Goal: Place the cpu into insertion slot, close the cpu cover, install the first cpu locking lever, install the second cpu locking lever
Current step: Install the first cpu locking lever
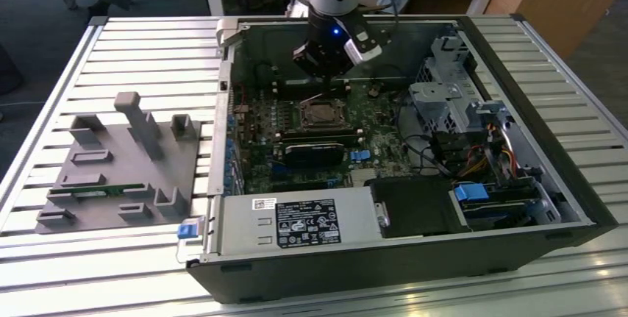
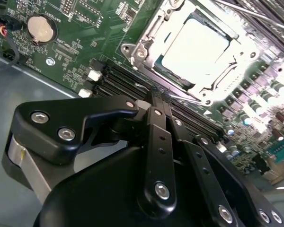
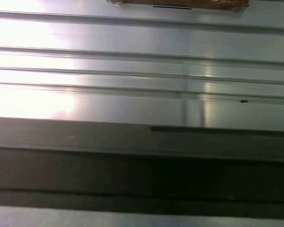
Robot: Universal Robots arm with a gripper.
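Sitting under lowered cpu cover point(image 2: 146, 49), cpu point(image 2: 194, 45) lies just beyond empty, clenched jaws.

You get bright, even light in the exterior view: the ribbed silver metal table point(image 1: 147, 45) shines pale, while the inside of the open black computer case point(image 1: 393, 265) lies in shade around the green motherboard point(image 1: 257, 157). In the second wrist view, hard glare washes the flat square silver-topped cpu point(image 2: 196, 45) and the thin silver frame-shaped cpu cover point(image 2: 143, 51) to white, with the black gripper point(image 2: 157, 97) dark before them. The first wrist view gives you white reflections on the table's ribs above a dark, unlit band.
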